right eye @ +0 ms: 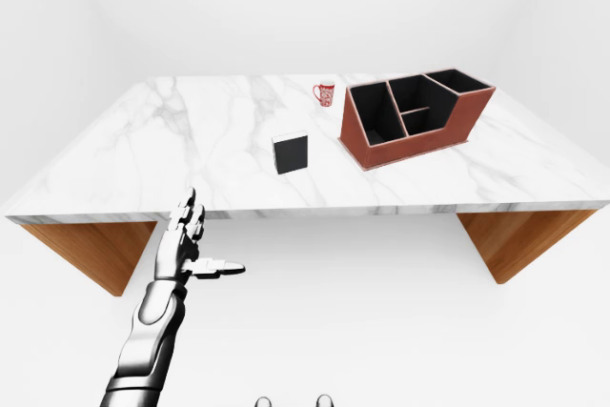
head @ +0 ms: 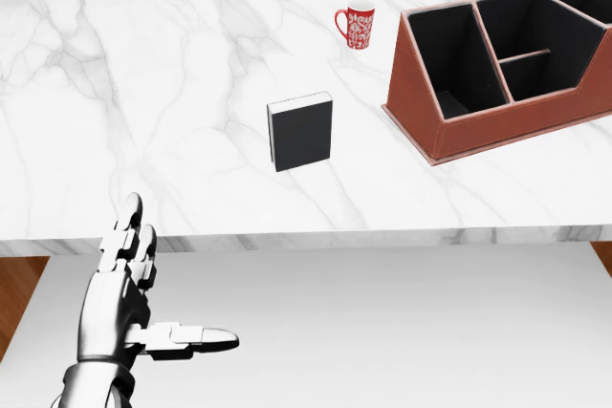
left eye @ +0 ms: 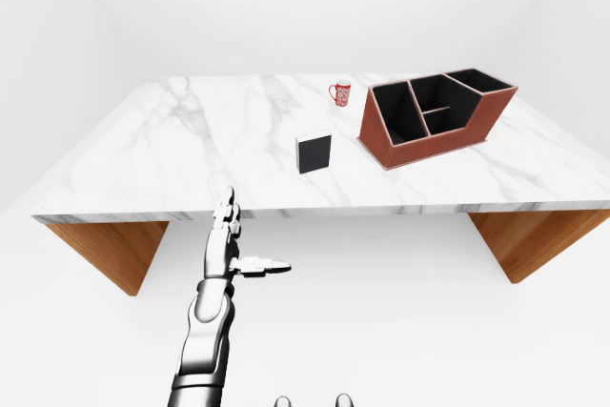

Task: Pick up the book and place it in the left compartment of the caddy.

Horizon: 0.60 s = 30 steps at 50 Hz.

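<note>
The left hand (head: 134, 298) hangs at the lower left of the head view, below the bench (head: 143, 140) edge, fingers close together, thumb out to the side, and holding nothing. The book (head: 300, 132) stands upright at mid-frame on the bench, well apart from the hand. The caddy (head: 507, 69) sits at upper right, a mug (head: 357, 24) just left of it.

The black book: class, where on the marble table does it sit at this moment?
In the head view the black rectangular book stands near the centre of the white marble table, left of the brown caddy and below-left of the red patterned mug.
</note>
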Tool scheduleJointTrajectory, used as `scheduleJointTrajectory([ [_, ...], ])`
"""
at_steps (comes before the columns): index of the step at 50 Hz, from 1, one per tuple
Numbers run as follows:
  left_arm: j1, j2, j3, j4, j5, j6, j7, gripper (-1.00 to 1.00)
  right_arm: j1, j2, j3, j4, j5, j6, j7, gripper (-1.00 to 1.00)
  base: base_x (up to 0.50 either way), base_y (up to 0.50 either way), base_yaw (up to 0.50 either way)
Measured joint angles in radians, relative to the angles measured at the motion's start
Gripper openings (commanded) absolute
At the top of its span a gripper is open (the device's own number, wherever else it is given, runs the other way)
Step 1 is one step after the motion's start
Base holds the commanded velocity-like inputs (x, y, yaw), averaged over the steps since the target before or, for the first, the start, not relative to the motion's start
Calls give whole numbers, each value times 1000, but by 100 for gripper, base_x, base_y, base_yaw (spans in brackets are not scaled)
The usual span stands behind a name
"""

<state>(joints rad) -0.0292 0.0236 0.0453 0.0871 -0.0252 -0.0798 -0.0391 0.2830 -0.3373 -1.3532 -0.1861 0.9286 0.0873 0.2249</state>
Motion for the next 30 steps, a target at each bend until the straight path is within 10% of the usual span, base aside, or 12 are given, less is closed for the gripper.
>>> scheduleJointTrajectory([
  [30,5,0,1,0,2,-8,-1,100,16,-2,-25,-3,54,0,4,100,0,0,0],
])
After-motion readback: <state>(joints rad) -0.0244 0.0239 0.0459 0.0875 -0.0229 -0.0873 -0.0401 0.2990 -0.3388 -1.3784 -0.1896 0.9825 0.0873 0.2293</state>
